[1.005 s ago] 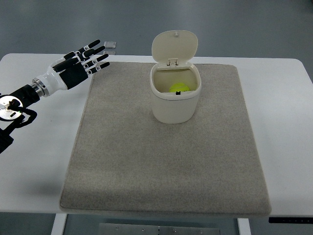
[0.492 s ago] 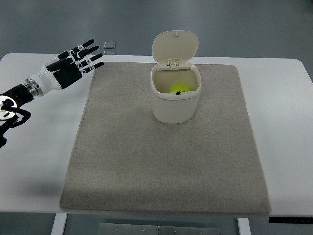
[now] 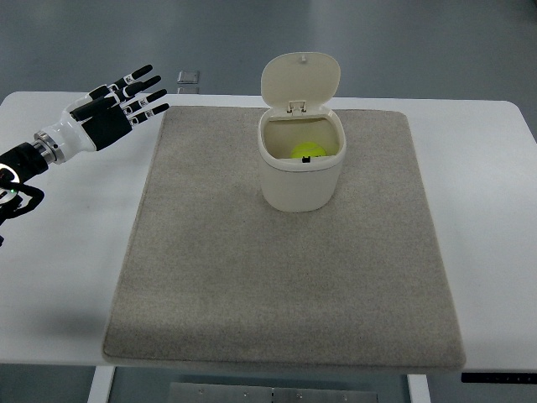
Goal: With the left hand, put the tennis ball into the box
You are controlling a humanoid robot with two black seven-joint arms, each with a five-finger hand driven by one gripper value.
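Observation:
A cream box (image 3: 300,172) with its hinged lid (image 3: 299,79) flipped up stands on the grey mat, toward the back centre. Inside it lies a yellow-green tennis ball (image 3: 307,150), partly hidden by the rim. My left hand (image 3: 117,102) hovers over the white table at the far left, well away from the box. Its black fingers (image 3: 143,84) are spread out straight and hold nothing. The right arm does not show.
A grey mat (image 3: 285,277) covers most of the white table (image 3: 487,185). A small pale square object (image 3: 189,78) lies past the table's far edge on the floor side, just right of my left hand.
My left hand has drawn back to the left, away from the mat, staying open. The ball and box have not moved.

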